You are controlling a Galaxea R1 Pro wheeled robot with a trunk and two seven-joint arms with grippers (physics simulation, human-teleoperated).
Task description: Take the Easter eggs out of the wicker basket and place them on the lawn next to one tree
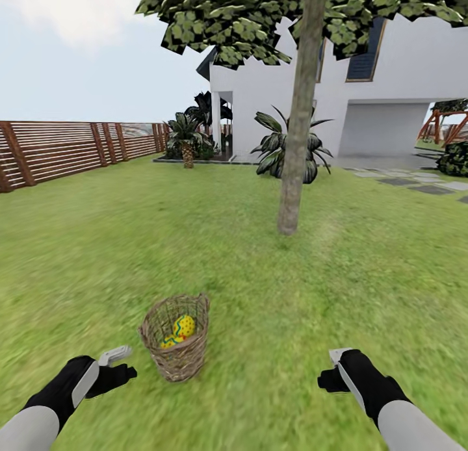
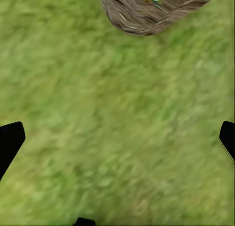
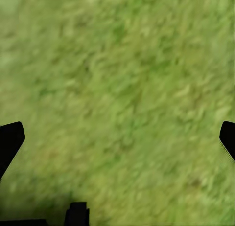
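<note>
While the wicker basket (image 1: pixel 177 337) stands upright on the lawn (image 1: pixel 97 243), between the two arms and nearer the left one, at least one yellow Easter egg (image 1: pixel 183 327) with blue and red markings shows inside it; how many lie in there I cannot tell. No egg lies on the grass beside the grey-brown tree (image 1: pixel 296 132), which rises well beyond the basket, so by my judgement the task has barely begun: all the eggs have yet to be lifted out and carried to the trunk. Both tools hang empty over grass. Fingertips of the left gripper (image 2: pixel 117 138) sit far apart at the picture's sides, with the basket's woven wall ahead, and the right gripper (image 3: pixel 117 138) is spread just as wide
</note>
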